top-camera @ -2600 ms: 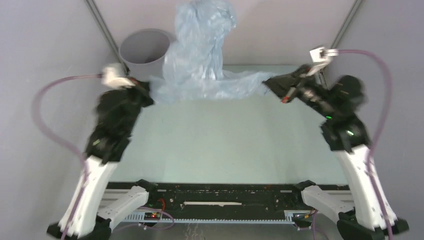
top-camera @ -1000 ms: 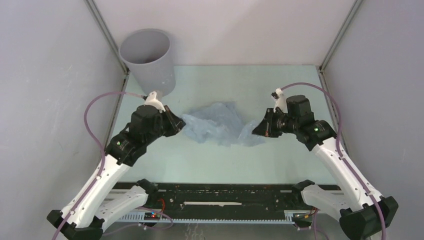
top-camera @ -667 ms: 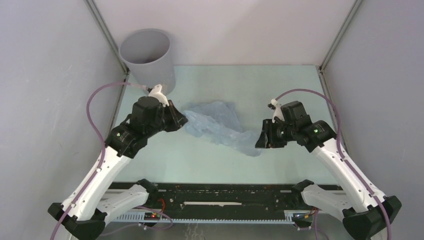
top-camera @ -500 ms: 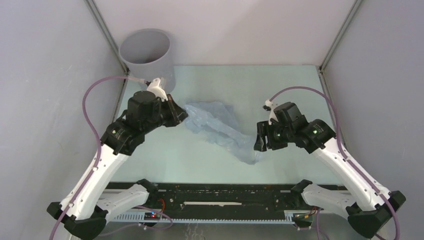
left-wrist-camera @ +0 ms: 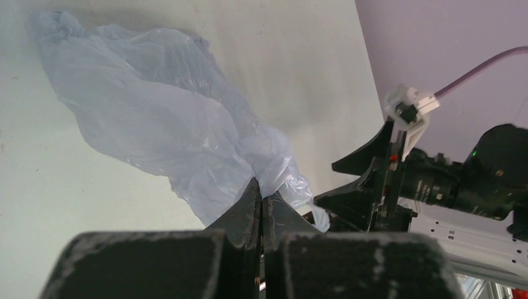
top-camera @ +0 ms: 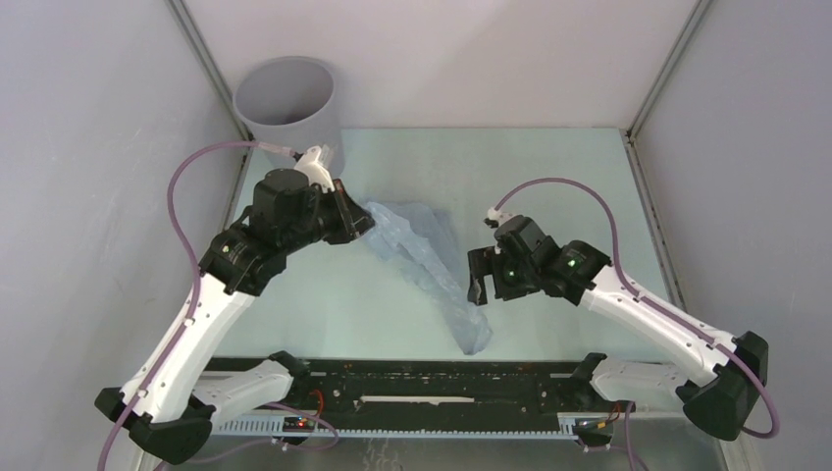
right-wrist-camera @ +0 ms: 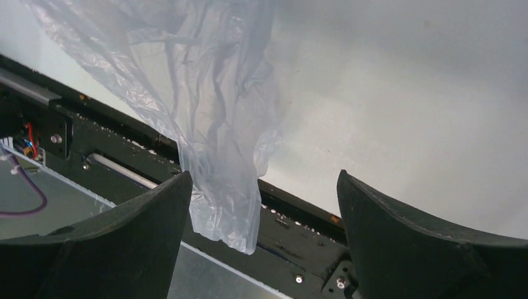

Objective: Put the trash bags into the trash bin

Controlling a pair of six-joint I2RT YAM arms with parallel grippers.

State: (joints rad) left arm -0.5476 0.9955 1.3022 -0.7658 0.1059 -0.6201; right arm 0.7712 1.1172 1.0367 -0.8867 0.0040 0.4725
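Observation:
The trash bag, thin pale blue-grey film, stretches in a long wrinkled strip from my left gripper down toward the table's near edge. That gripper is shut on one end of it; in the left wrist view the closed tips pinch the film. My right gripper stands wide open beside the strip's lower part. In the right wrist view the bag hangs free near the left finger, not gripped. The grey round trash bin stands upright in the far left corner, behind the left gripper.
A black rail runs along the near edge, and the bag's loose tip hangs just over it. Grey walls with metal posts close in both sides. Purple cables loop off both wrists.
My right gripper opened, let go of the bag and moved left toward the near edge. The left gripper drew its end away from the bin, stretching the bag into a long strip.

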